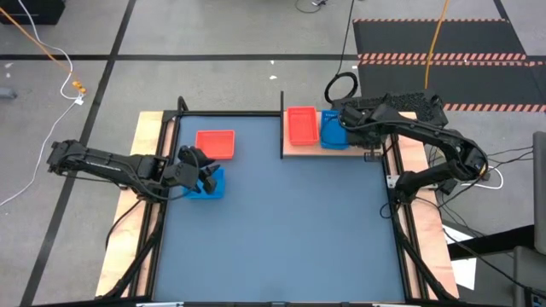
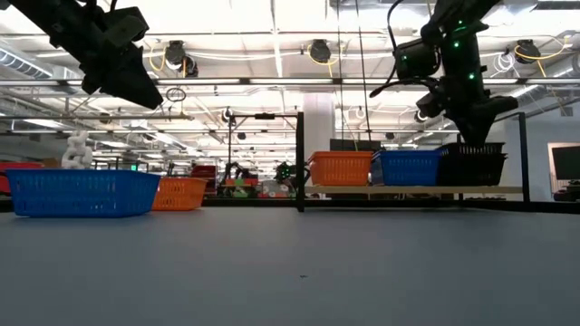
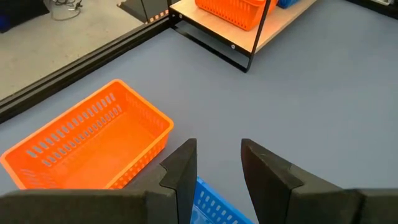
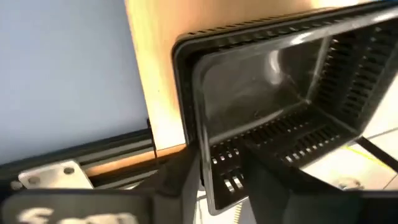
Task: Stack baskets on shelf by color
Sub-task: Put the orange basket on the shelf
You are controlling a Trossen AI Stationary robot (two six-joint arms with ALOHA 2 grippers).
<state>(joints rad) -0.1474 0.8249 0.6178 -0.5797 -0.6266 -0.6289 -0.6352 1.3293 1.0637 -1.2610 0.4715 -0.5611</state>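
The shelf [image 1: 294, 150] holds a red basket [image 1: 301, 125], a blue basket [image 1: 333, 132] and, at its right end, a black basket [image 2: 471, 165], all resting on their bottoms. My right gripper [image 4: 221, 186] is open and points steeply down. Its fingers stand on either side of the black basket's near short wall [image 4: 219, 163]. On the table at the left lie another red basket [image 1: 215, 142] and another blue basket [image 1: 212, 188]. My left gripper [image 3: 217, 171] hangs open above that blue basket, well clear of it in the low view.
The shelf's thin black post [image 2: 300, 163] stands at its left end, beside the red basket. Black rails and wood strips [image 1: 149, 153] edge the blue tabletop [image 1: 281, 230]. The middle and near parts of the table lie bare.
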